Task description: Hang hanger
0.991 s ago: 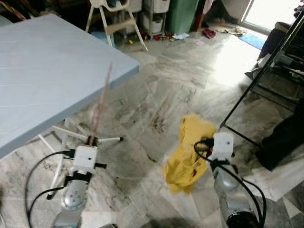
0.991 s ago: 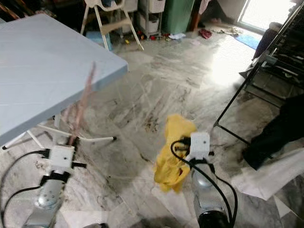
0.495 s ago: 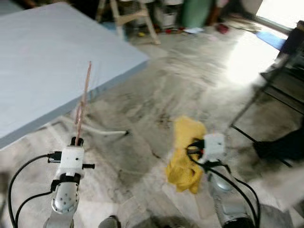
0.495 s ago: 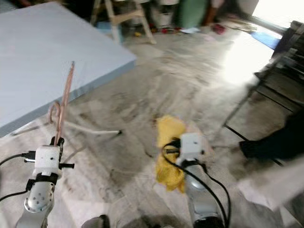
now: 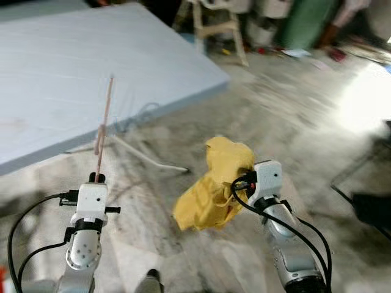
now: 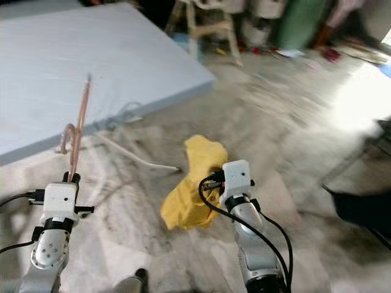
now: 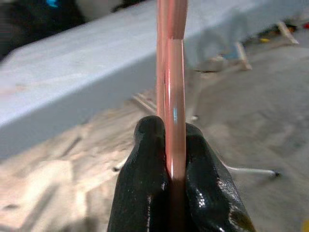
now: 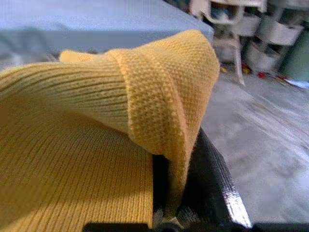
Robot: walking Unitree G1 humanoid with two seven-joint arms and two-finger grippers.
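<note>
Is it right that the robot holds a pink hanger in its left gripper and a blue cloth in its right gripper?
Not quite. The cloth in the right gripper is yellow, not blue, as the right wrist view shows up close. The rest is right: the left gripper is shut on the pink hanger.

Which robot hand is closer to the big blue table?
Left. The left gripper, pinching the pink hanger, is just off the blue table edge. The right gripper, holding the yellow cloth, is farther out.
</note>
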